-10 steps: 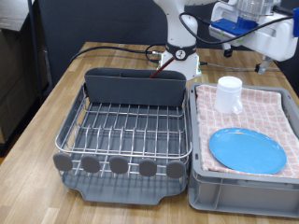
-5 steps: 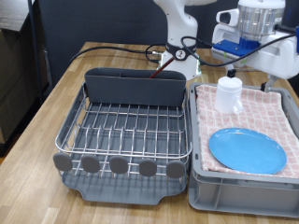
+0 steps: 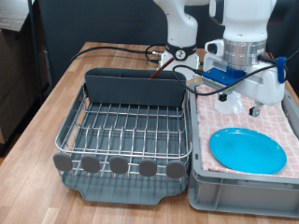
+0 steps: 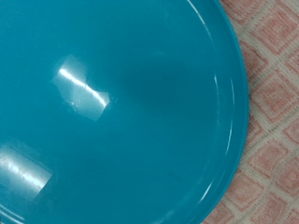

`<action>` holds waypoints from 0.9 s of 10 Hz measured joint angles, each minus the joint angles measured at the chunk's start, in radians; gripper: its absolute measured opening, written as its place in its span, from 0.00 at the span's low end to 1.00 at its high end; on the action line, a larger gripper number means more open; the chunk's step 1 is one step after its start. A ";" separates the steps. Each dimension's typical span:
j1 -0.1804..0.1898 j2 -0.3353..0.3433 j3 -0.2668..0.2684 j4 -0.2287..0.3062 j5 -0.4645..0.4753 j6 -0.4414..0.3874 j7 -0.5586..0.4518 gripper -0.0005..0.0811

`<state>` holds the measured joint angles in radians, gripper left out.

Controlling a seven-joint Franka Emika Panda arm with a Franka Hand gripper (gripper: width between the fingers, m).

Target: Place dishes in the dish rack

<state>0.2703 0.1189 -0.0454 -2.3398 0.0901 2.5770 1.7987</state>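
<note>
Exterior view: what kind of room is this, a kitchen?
Probably a robot lab staged like a kitchen: a wooden table holds a dish rack and a blue plate in a cloth-lined crate, with cables behind.

Arm: white, coming down from the top right of the exterior view, wrist pointing straight down.
Gripper (image 3: 235,105): at the right of the exterior view, low under a blue and white wrist block; fingertips visible, spread apart.
Wrist view: no fingers visible.
</note>
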 joint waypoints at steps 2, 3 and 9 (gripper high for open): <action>0.000 0.012 -0.001 -0.007 0.005 0.029 -0.008 0.99; -0.001 0.013 0.003 -0.010 0.035 0.049 -0.039 0.99; -0.001 0.052 0.018 -0.068 0.177 0.199 -0.171 0.99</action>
<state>0.2688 0.1705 -0.0270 -2.4074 0.2668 2.7761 1.6275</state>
